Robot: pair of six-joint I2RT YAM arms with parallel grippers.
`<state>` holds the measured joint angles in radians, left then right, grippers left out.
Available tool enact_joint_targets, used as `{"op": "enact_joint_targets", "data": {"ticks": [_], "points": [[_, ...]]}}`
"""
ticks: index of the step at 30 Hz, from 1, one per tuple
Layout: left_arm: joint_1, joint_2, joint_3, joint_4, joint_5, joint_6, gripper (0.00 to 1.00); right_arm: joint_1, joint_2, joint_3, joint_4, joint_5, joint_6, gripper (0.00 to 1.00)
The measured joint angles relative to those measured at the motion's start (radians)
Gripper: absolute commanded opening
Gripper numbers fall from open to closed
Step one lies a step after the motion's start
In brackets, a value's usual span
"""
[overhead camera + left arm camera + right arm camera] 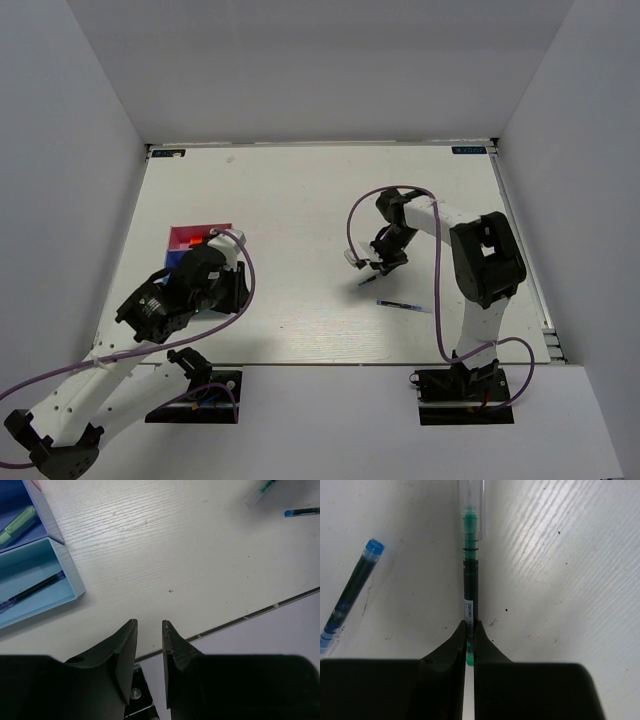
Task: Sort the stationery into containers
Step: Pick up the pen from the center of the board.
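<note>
Right of centre on the tabletop (300, 200), the right tool (469, 626) pinches a green-tipped pen (470, 587) by one end, so a slow, level lift toward the containers (200, 229) at middle left looks wisest, where the left tool (149, 624) hovers part-spread, empty.

One green pen (469, 580), one blue pen (351, 594), white grained table (175, 555).

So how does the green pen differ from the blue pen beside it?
The green pen is pinched in the right gripper; the blue pen lies free on the table. The green pen has green trim and a clear cap; the blue pen has a blue end. Both are thin with dark barrels.
</note>
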<state>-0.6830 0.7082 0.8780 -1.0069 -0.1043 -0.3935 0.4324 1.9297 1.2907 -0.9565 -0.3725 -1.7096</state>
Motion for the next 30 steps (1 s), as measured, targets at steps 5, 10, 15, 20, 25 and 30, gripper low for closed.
{"op": "enact_joint_targets", "data": {"ticks": [5,10,15,20,25,30], "points": [[0.0,-0.005,0.009,-0.008,0.001,0.0,0.38,0.008,-0.008,-0.003,0.025,0.003,0.12,0.0],[0.0,-0.004,0.023,-0.013,0.005,0.0,0.38,0.017,-0.012,-0.003,0.04,0.0,0.218,0.0],[0.0,-0.003,0.045,-0.013,0.006,0.001,0.38,0.024,-0.012,-0.003,0.04,-0.013,0.291,0.0],[0.0,-0.002,0.047,-0.014,0.007,0.001,0.38,0.027,-0.013,-0.003,0.04,-0.035,0.341,0.0],[0.0,-0.002,0.047,-0.014,0.008,0.001,0.38,0.027,-0.026,0.003,0.037,-0.07,0.381,0.0],[0.0,-0.002,0.047,-0.014,0.008,0.001,0.38,0.028,-0.044,0.048,0.024,-0.116,0.423,0.0]]}}
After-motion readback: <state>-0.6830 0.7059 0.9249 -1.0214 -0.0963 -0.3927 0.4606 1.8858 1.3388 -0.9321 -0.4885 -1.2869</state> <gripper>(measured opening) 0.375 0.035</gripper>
